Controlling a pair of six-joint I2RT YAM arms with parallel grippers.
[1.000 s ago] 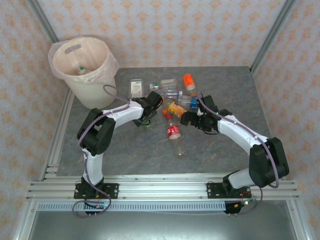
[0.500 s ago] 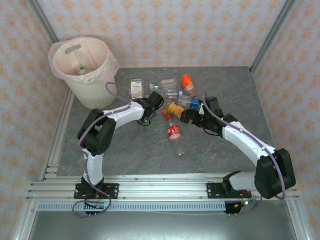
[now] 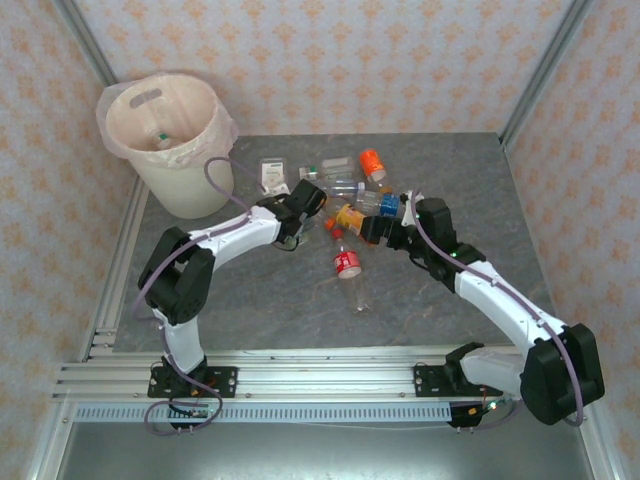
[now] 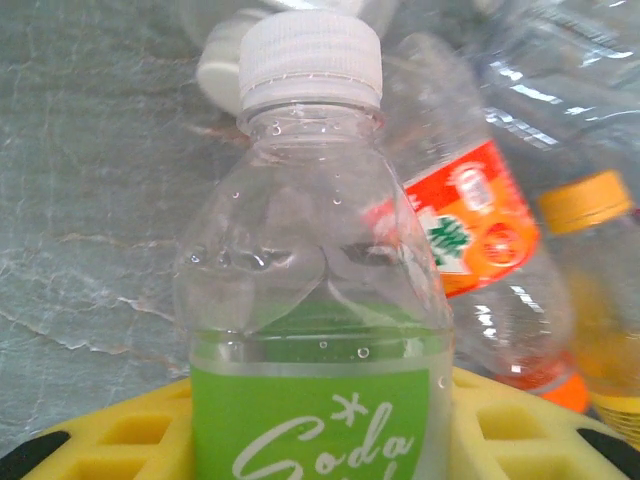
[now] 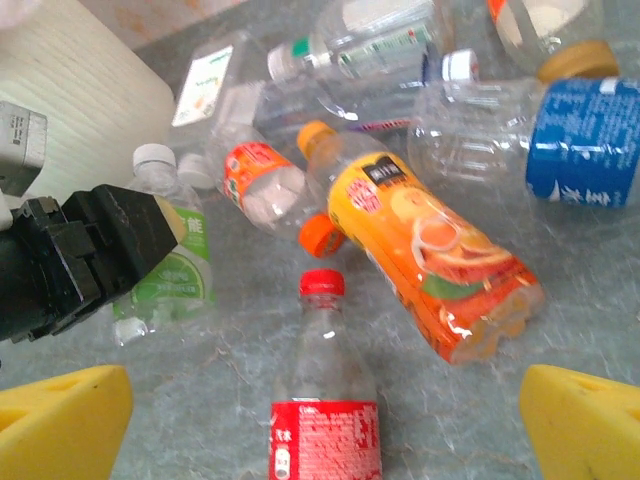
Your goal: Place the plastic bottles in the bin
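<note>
1. While the left hand [image 3: 291, 236] pinches the small clear plastic bottle with the green label and white cap [image 4: 318, 300] between its yellow pads, that bottle sits low at the grey stone-patterned bench [image 3: 280, 310]. It is at the left edge of the heap, well apart from the large round cream-white bin with the pinkish liner [image 3: 185, 185] in the far left corner.
2. The right hand [image 3: 370, 233] is spread wide and holds nothing. It is poised over the clear bottle with the red label and red cap [image 5: 325, 425], with the fat orange-labelled bottle [image 5: 430, 250] just beside.
3. The pads bear on a smooth, rounded, thin wall, so the green bottle could squirt out or tilt in the grip as it rises.
4. The small clear bottle with the red-orange label [image 4: 470, 220] lies close by the held one, and a careless lift may nudge it rolling across the bench.
5. Both hands work near each other, so a descent by the right during the left's swing could make them clash.
6. Letting go short of the bin's rim would drop the bottle outside, and the overhanging liner could snag the hand.
</note>
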